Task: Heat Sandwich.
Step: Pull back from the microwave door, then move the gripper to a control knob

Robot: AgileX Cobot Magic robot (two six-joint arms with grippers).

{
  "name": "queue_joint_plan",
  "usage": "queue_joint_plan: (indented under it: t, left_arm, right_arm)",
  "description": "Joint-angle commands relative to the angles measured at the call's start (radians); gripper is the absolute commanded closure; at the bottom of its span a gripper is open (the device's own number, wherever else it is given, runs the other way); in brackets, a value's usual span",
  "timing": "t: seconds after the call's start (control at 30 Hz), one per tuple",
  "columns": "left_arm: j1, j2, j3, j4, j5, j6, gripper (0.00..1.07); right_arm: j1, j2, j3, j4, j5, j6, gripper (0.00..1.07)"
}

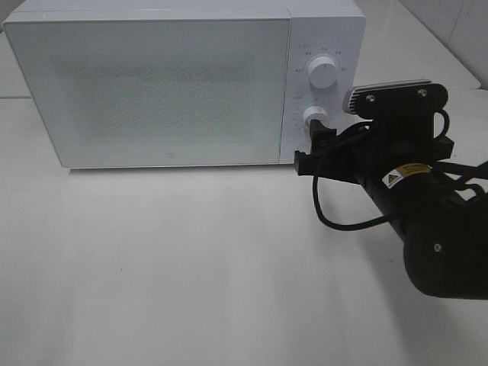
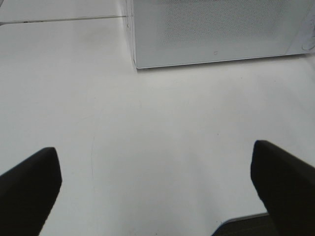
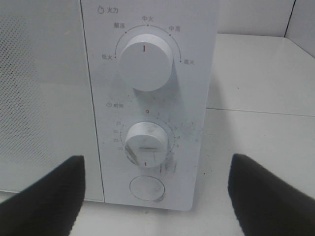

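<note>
Where the white table (image 1: 191, 267) carries the microwave (image 1: 168, 84), door shut, I cannot tell where the sandwich is; the left gripper (image 2: 156, 169) hangs over bare tabletop, fingers wide apart, and the right gripper (image 3: 156, 160), likewise spread, faces the small timer knob (image 3: 146, 142)

l end effector (image 2: 153, 147), r one (image 3: 156, 162): fingers splayed.
</note>
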Motion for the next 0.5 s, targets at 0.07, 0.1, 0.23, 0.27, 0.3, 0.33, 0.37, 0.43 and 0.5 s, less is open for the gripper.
queue_joint_plan:
  t: [0.07, 0.1, 0.23, 0.27, 0.3, 0.33, 0.37, 0.43, 0.5]
  left_arm:
    - [0.004, -0.027, 0.004, -0.005, -0.008, -0.002, 0.03]
    - [0.004, -0.027, 0.004, -0.005, -0.008, -0.002, 0.03]
    - [0.004, -0.027, 0.004, -0.005, -0.008, -0.002, 0.03]
    - [0.004, -0.027, 0.004, -0.005, -0.008, -0.002, 0.03]
    - [0.004, -0.027, 0.004, -0.005, -0.008, -0.002, 0.03]
    - [0.004, -0.027, 0.004, -0.005, -0.008, -0.002, 0.03]
    - [0.004, -0.027, 0.004, -0.005, -0.008, -0.002, 0.03]
    - [0.004, -0.027, 0.004, -0.005, -0.008, -0.002, 0.03]
    - [0.004, -0.027, 0.004, -0.005, -0.008, -0.002, 0.03]
  right_arm:
    - [0.003, 0.037, -0.048, 0.001, -0.024, 0.002, 0.31]
    - [0.003, 0.043, -0.058, 0.001, -0.026, 0.002, 0.31]
    - [0.002, 0.07, -0.092, 0.001, -0.05, 0.002, 0.31]
    - [-0.001, 0.085, -0.11, 0.001, -0.046, 0.006, 0.31]
    - [-0.001, 0.085, -0.11, 0.001, -0.046, 0.006, 0.31]
    - [-0.001, 0.092, -0.118, 0.001, -0.044, 0.007, 0.31]
    - [-0.001, 0.102, -0.128, 0.001, -0.044, 0.011, 0.31]
    - [-0.002, 0.128, -0.147, 0.001, -0.044, 0.032, 0.31]
    - [-0.008, 0.137, -0.155, 0.0, -0.044, 0.038, 0.31]
